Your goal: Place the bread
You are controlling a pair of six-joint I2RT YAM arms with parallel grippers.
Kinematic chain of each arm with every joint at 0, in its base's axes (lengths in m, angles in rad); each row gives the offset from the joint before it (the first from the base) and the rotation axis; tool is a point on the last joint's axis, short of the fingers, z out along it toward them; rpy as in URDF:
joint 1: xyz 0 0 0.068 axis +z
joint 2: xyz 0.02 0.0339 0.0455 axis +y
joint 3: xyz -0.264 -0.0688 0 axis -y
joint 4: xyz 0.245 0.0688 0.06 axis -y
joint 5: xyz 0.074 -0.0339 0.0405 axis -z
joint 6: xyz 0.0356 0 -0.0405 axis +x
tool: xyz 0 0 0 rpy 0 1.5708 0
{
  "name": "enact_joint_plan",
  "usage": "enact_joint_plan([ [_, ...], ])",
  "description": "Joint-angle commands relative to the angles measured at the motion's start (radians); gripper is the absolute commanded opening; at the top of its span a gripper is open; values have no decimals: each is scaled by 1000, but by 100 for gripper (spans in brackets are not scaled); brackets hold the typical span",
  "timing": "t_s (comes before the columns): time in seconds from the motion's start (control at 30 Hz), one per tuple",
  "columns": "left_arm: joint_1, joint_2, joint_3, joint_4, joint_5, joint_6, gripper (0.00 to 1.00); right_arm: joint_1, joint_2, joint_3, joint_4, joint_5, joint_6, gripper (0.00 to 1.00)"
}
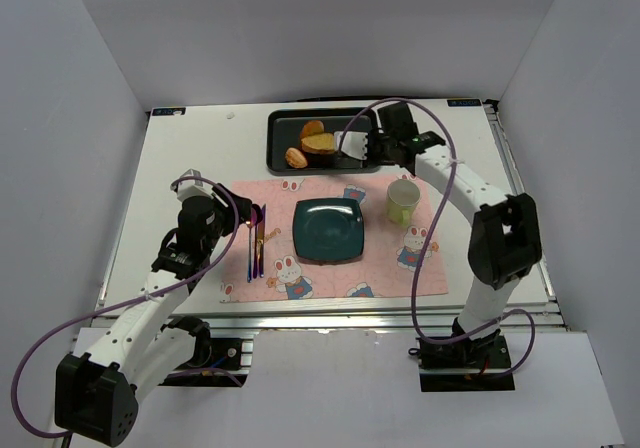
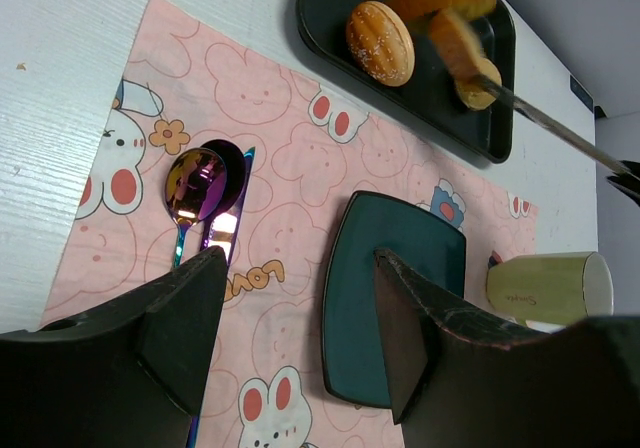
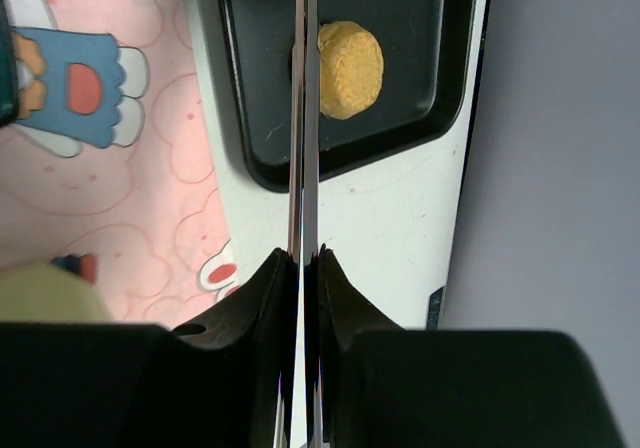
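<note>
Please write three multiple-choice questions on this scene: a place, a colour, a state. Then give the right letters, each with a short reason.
1. Where does the green cup stand?
A. On the pink placemat, right of the plate.
B. On the plate.
C. On the placemat, left of the plate.

2. What colour is the plate?
A. White.
B. Dark teal.
C. Red.

3. How is the left tool?
A. Shut on the cup.
B. Shut on the plate.
C. Open, holding nothing.

1 A: it stands by the plate's right edge.
2 B: its surface is teal.
3 C: its jaws stand wide apart, empty.
</note>
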Motion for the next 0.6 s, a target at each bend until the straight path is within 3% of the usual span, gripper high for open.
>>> enact_joint_plan([
  [0.0,-1,1,17,26,11,5,70,-7,-116,2,-77,-105,101,0],
  [0.3,-1,-16,14,17,11,2,70,-15,-189,-50,-163,-184,184,0],
  [0.57,-1,-37,0,12,5,-1,70,-16,-446,-294,-275,-296,26,0],
])
